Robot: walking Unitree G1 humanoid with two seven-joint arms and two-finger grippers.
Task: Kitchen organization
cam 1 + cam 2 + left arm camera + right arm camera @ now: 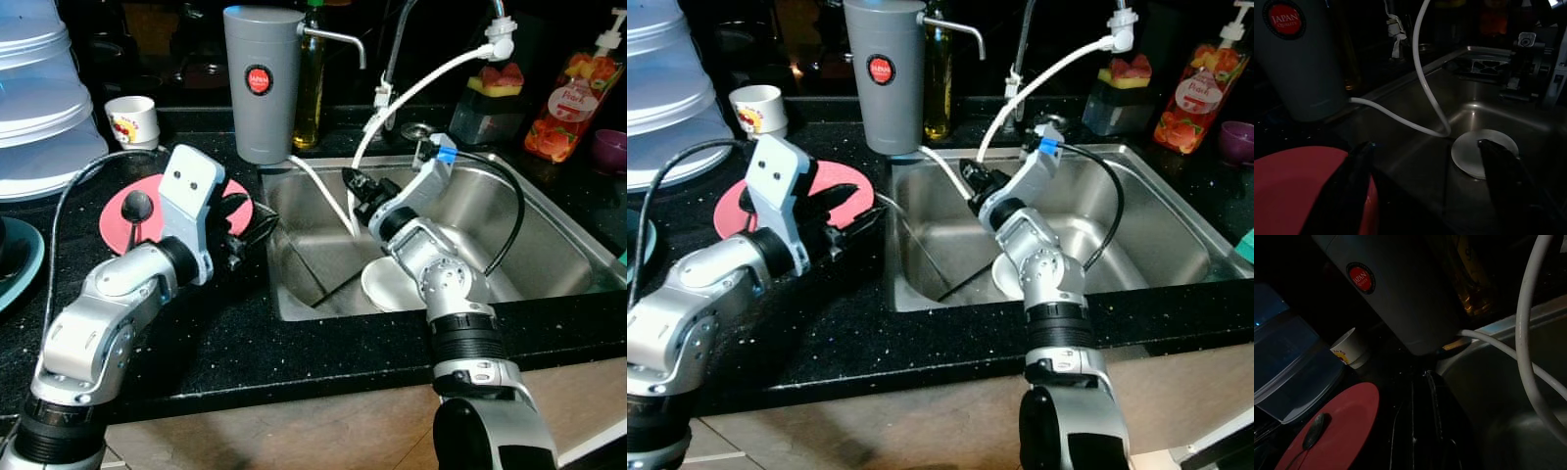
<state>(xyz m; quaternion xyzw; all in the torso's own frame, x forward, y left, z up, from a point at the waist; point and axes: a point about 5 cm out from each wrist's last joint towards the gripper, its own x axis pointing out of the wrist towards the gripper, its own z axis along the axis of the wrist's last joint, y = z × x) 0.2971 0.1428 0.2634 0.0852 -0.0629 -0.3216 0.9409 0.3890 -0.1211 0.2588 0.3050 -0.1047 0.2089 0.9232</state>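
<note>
While my left gripper [257, 227] hovers with fingers spread and empty over the black speckled table [216, 333], beside the flat red plate [122, 227], my right gripper [355, 186] reaches into the stainless steel sink [549, 235], fingers together on nothing. Inside the sink lie a round white dish [387, 286] and a white hose [328, 201].

— What sort of place is this?
— A home kitchen. A rectangular stainless-steel sink [549, 230] sits sunk into a black speckled stone counter [235, 352].
— What else shows it?
— Behind the sink rise a chrome tap [397, 49] and a tall grey canister water filter [260, 83]. A white round plate [392, 286] lies in the sink. Left of the sink sit a small printed white cup [132, 119] and a red round plate [122, 220].
</note>
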